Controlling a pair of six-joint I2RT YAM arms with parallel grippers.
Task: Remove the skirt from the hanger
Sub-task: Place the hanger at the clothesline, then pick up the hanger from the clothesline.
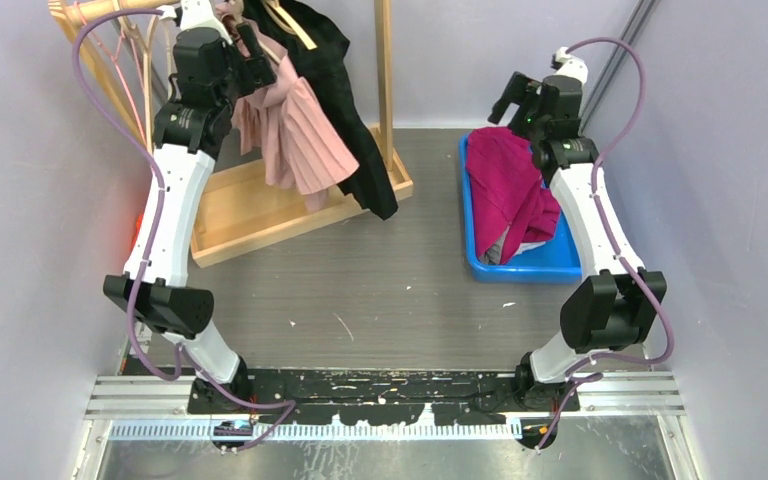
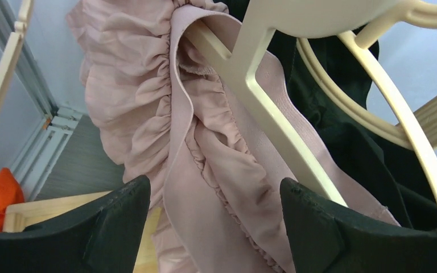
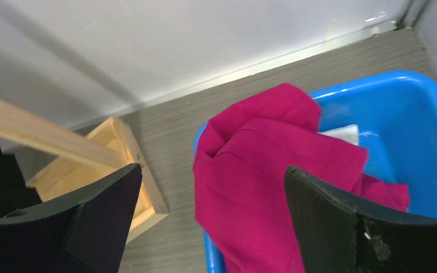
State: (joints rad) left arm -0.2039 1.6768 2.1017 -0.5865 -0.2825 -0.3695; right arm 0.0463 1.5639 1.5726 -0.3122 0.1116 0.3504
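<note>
Your left gripper hangs open at the pale pink pleated skirt, fingers spread either side of its elastic waistband. The skirt is looped over the cream plastic hanger on the wooden rack, beside a black garment. Your right gripper, jaws also apart, hovers over the magenta cloth in the blue plastic bin.
</note>
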